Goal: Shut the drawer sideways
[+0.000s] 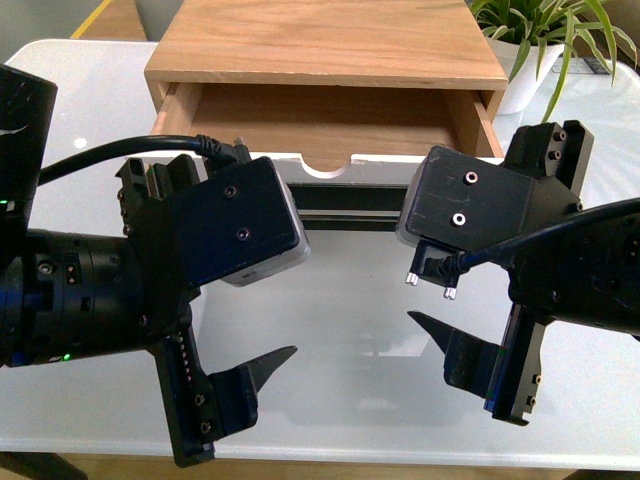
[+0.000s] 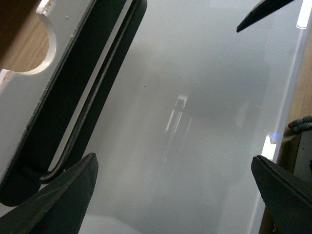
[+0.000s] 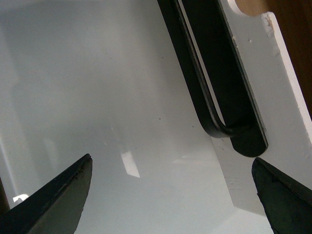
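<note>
Light-wood drawer (image 1: 330,125), seen from the front view, stands open and projects forward from a wooden cabinet (image 1: 330,40) that sits on a glossy white desk (image 1: 350,320). The drawer's inside shows bare wood. Its white front panel (image 3: 278,97) carries a half-round notch (image 1: 327,166) at the middle of the top edge, and a long black bar handle (image 2: 92,92) runs along the panel's face below the notch.

Both arms lie in front of the drawer, turned on their sides and facing the panel. The left gripper (image 2: 173,185) is opposite the left end of the handle, and the right gripper (image 3: 170,185) is opposite the right end. Each gripper has its jaws spread wide, with only bare desk between them and nothing held. In the left wrist view one left fingertip (image 2: 73,187) lies just beside the curved end of the handle; whether it touches cannot be told. In the right wrist view one right fingertip (image 3: 282,190) lies just beside the rounded end of the handle.

Behind the drawer's right corner stands a green plant (image 1: 545,35) in a white pot (image 1: 525,88).
</note>
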`<state>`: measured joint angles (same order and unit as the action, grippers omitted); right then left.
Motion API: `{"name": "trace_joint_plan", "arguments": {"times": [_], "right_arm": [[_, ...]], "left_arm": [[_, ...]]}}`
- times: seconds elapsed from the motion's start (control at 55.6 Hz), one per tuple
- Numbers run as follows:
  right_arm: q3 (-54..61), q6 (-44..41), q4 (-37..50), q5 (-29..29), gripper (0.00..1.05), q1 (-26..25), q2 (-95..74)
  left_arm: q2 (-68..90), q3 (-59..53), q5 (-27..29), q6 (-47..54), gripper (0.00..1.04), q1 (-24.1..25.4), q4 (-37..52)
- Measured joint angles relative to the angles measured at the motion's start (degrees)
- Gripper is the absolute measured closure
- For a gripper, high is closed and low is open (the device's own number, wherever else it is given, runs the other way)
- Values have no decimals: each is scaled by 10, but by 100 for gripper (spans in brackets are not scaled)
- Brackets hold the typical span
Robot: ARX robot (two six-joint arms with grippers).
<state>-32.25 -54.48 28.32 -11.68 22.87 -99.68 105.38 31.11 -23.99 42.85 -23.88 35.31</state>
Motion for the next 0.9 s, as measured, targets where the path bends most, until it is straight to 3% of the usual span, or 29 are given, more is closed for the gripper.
{"name": "trace_joint_plan", "arguments": {"times": [0.899], "right_arm": [[-61, 0, 3, -2, 9, 23, -66]], "left_arm": [[47, 80, -3, 5, 9, 13, -19]]}}
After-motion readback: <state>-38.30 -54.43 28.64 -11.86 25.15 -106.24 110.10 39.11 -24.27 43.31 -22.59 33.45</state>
